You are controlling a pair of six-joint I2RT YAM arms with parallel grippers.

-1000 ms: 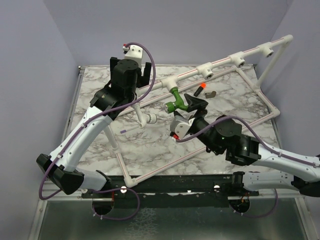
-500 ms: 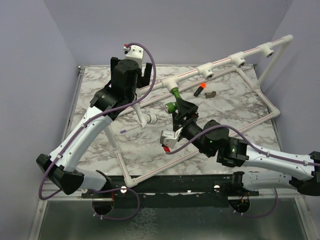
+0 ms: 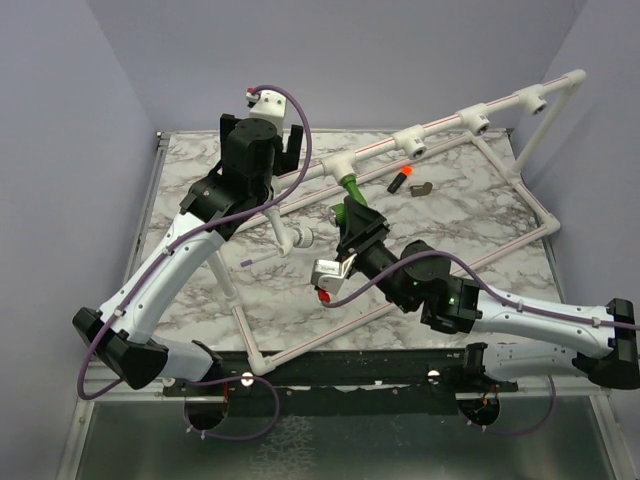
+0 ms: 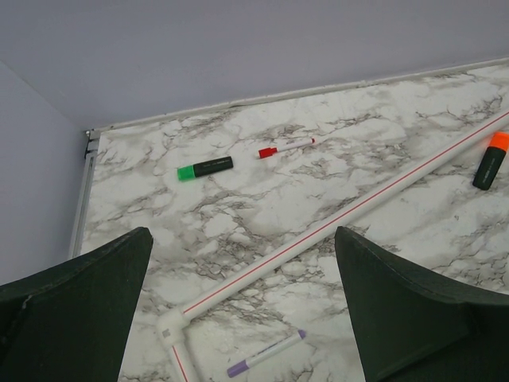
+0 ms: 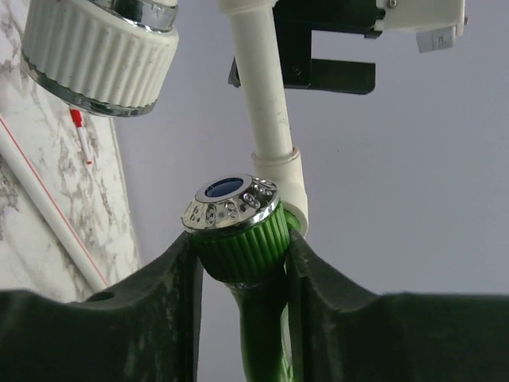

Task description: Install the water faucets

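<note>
Gleaming silver-capped, ribbed green faucet

The green faucet is boxed in: fingers of the right gripper press both sides of its knob, a white pipe rises just behind it, and a white knob sits near on the left. The left gripper hovers wide open over a slanting pipe and a purple pen. Beyond these, bare table gives passage between a green marker, a red pen and an orange marker, all lying flat.
</note>
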